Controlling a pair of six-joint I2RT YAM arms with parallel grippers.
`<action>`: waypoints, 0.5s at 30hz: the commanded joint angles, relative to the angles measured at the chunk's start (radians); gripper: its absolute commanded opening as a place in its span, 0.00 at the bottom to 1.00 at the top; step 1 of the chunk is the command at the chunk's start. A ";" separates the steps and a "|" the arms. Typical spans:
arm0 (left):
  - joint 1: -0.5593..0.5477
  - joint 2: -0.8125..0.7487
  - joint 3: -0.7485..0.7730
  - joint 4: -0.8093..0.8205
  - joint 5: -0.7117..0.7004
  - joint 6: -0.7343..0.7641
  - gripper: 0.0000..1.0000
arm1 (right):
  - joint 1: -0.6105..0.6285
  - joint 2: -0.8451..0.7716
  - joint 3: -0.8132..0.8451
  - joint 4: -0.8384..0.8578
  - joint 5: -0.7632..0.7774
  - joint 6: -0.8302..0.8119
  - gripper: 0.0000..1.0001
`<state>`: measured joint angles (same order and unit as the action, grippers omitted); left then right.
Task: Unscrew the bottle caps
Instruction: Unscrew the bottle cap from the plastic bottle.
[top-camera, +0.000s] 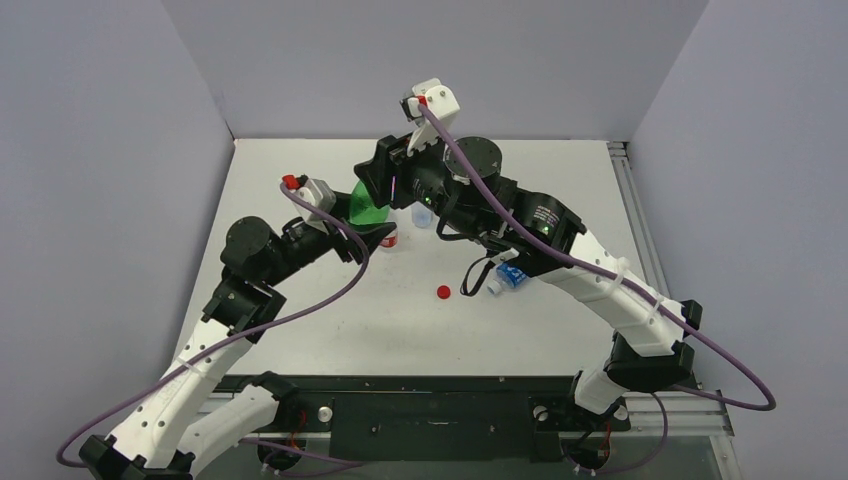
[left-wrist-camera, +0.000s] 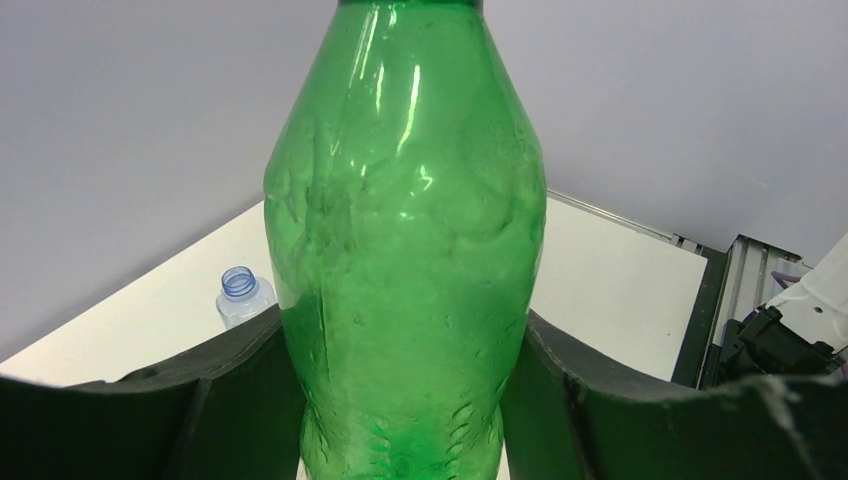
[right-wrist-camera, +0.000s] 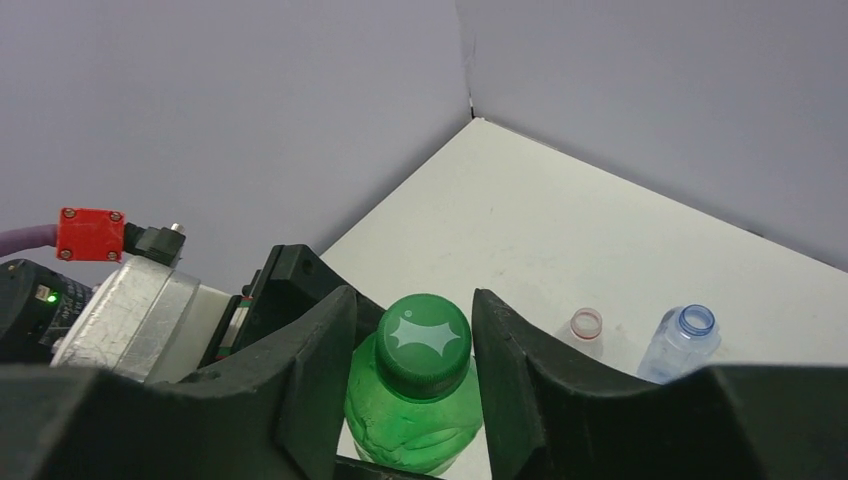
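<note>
We hold the green bottle (left-wrist-camera: 405, 250) clamped between our left fingers (left-wrist-camera: 240, 390), and our right fingers (right-wrist-camera: 510, 370) pinch the green cap (right-wrist-camera: 425, 342) between them (not yet off the neck). Unscrewing it is the step in hand; next, we judge, comes a firm wrist twist.

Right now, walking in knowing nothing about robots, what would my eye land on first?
The bright green bottle over the middle of the table: the left tool grips its body while the right tool straddles its green cap. Next, a small red cap lying alone on the white surface, nearer the arms' bases.
</note>
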<state>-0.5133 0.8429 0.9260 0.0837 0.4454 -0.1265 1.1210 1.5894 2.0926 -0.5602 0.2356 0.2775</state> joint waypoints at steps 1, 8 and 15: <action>-0.001 -0.001 -0.002 0.030 0.012 -0.004 0.00 | 0.008 -0.004 0.000 0.071 -0.027 0.015 0.37; -0.002 0.001 -0.003 0.040 0.028 -0.018 0.00 | -0.008 -0.002 -0.014 0.080 -0.070 0.033 0.20; -0.006 -0.001 0.003 0.042 0.048 -0.027 0.00 | -0.041 0.003 -0.025 0.069 -0.090 0.041 0.25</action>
<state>-0.5110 0.8463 0.9245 0.0849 0.4469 -0.1490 1.0935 1.5894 2.0789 -0.5327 0.1898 0.2955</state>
